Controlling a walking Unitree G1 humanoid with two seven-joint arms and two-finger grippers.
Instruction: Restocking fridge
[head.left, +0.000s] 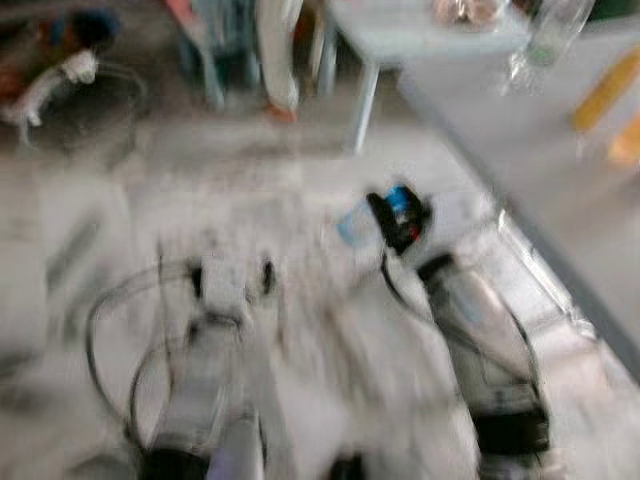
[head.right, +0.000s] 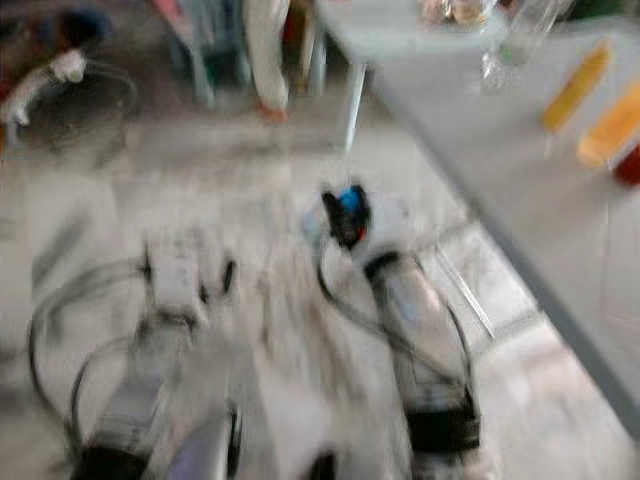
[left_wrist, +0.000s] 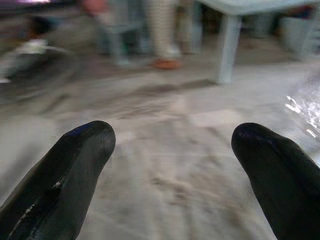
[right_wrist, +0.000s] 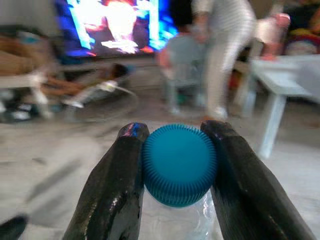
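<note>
The right gripper (right_wrist: 178, 165) had its jaws clamped on the bottle (right_wrist: 179, 164) at its blue cap; walking jolts could twist it loose. The left gripper (left_wrist: 172, 150) hung open, empty.

Head views blurred. Left gripper (left_wrist: 170, 170) out front on left, above floor (head.left: 300, 200), fingers apart. Right gripper (right_wrist: 175, 165) out front on right, fingers either side of bottle (right_wrist: 179, 165) cap, touching it. Counter (head.right: 520, 200) along right side, bottles on it at far end. Small table (head.left: 420, 35) ahead, left of counter. Person (right_wrist: 222, 55) standing beyond, left of table, screen (right_wrist: 115, 25) behind
</note>
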